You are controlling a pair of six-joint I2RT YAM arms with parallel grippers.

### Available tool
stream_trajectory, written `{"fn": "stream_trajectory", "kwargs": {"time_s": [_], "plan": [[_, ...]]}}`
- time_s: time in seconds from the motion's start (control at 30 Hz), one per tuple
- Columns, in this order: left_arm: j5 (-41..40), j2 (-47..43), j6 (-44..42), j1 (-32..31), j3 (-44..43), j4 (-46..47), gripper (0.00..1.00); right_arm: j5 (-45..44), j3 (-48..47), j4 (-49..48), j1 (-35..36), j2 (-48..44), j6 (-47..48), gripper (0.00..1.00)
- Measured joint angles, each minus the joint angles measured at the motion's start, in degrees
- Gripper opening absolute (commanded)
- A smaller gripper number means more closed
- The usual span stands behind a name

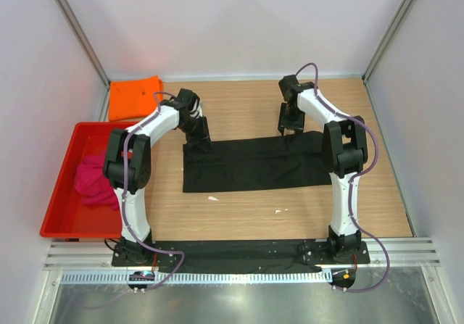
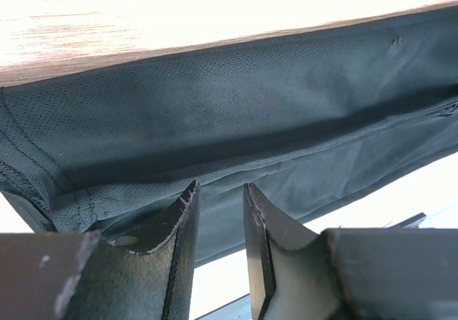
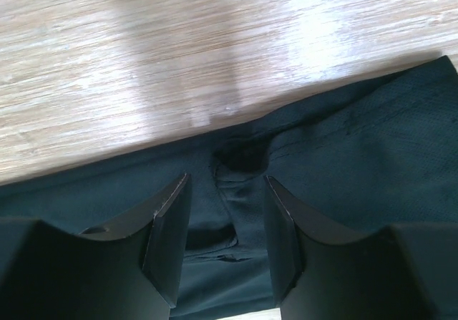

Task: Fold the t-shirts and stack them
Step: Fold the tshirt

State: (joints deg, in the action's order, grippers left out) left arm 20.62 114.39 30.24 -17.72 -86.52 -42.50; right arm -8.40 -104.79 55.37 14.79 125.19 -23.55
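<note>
- Reaching out from their bases at the near edge, the left arm [image 1: 134,161] and right arm [image 1: 346,157] are stretching across the wooden table [image 1: 246,215].
- The black t-shirt [image 1: 254,166] is lying flat mid-table as a wide band, with both grippers meeting its far edge.
- The red tray [image 1: 80,231] is sitting at the table's left side.
- The orange t-shirt [image 1: 134,97] is resting folded in the far left corner, just beyond the tray.
- The magenta-pink t-shirt [image 1: 93,179] is lying crumpled inside the tray.
- The left gripper [image 2: 218,187] is holding its fingers narrowly parted at the black shirt's far left corner, with nothing clearly pinched.
- The right gripper [image 3: 225,180] is partly open, straddling a small pucker in the cloth's far edge.
- Two white specks [image 1: 212,198] are lying on the wood near the shirt.
</note>
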Motion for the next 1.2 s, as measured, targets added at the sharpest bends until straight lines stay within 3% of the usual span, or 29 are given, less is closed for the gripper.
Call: {"fn": "stream_trajectory", "kwargs": {"time_s": [0.3, 0.37, 0.4, 0.5, 0.8, 1.2], "plan": [[0.00, 0.20, -0.70, 0.00, 0.00, -0.48, 0.31, -1.66, -0.02, 0.15, 0.37, 1.36, 0.63, 0.40], [0.00, 0.22, -0.70, 0.00, 0.00, -0.61, 0.30, -2.10, -0.07, 0.39, 0.37, 1.99, 0.74, 0.29], [0.00, 0.22, -0.72, 0.00, 0.00, -0.66, 0.30, -2.27, -0.09, 0.44, 0.37, 2.25, 0.70, 0.16], [-0.02, 0.22, -0.74, 0.00, 0.00, -0.68, 0.29, -2.78, -0.09, 0.90, 0.33, 2.49, 0.61, 0.05], [-0.04, 0.22, -0.96, 0.00, 0.44, -1.05, 0.29, -3.45, 4.66, 1.53, 0.33, -2.08, -1.90, 0.01], [-0.04, 0.22, -1.53, 0.00, 1.92, -1.57, 0.29, -1.88, 30.21, -1.86, 0.33, -23.80, -16.02, 0.01]]}}
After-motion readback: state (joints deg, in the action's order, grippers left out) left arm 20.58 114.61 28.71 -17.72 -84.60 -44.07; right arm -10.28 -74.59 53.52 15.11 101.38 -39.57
